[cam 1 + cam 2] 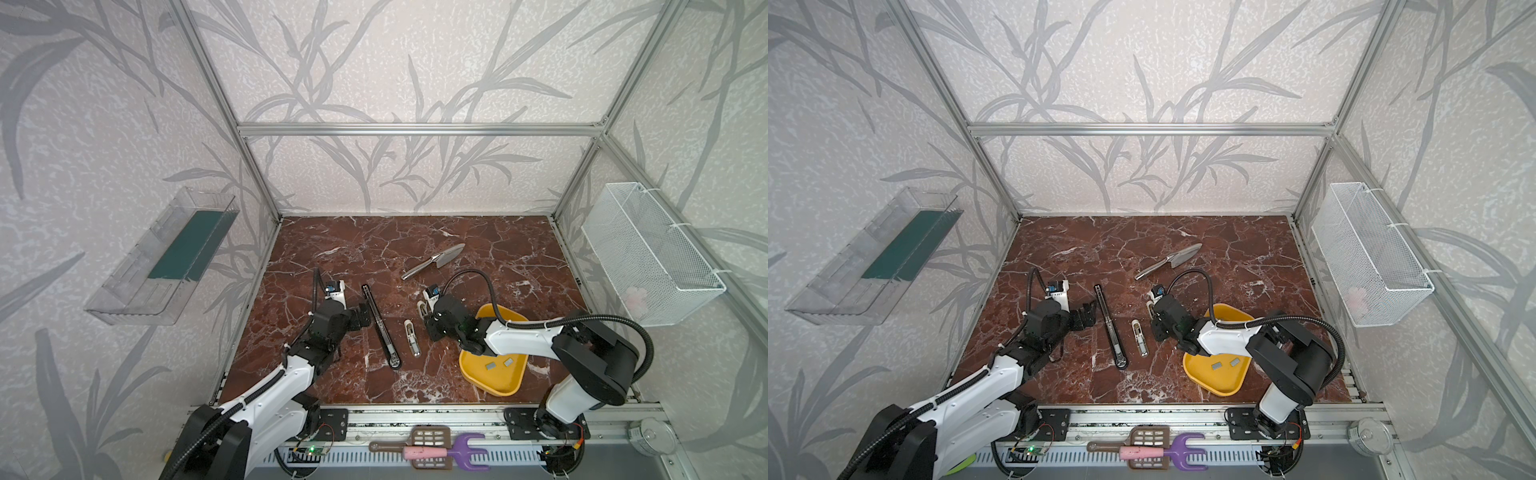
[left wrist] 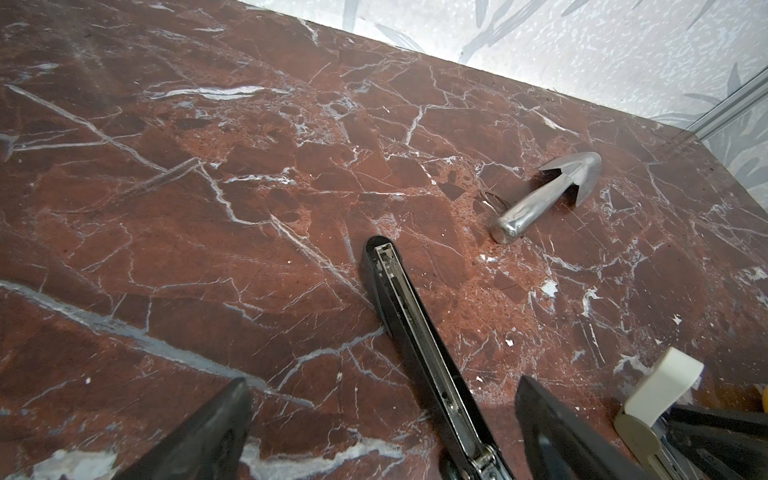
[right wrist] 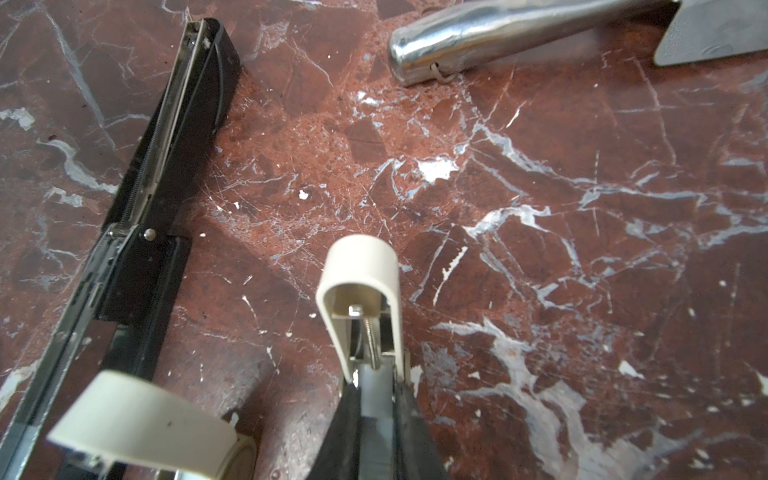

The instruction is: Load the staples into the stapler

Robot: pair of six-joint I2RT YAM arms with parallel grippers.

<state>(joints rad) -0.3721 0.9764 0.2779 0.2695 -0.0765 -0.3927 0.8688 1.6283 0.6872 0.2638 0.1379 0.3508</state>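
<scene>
A long black stapler [image 1: 380,328] lies opened flat on the marble table, its staple channel facing up. My left gripper [image 1: 365,316] stands open right beside it; in the left wrist view the stapler [image 2: 419,345] runs between the wide-apart fingers [image 2: 216,428]. My right gripper [image 3: 376,386] is shut on a small cream stapler [image 3: 359,286], low over the table. A second small cream stapler [image 1: 411,338] lies between the two arms. Two grey staples [image 1: 490,365] [image 1: 1234,362] rest in the yellow tray [image 1: 498,386], partly under the right arm.
A metal trowel [image 1: 436,262] lies behind the staplers. A white mesh basket [image 1: 648,253] hangs on the right wall and a clear bin [image 1: 162,257] on the left wall. Plastic toy tools [image 1: 428,451] lie on the front rail.
</scene>
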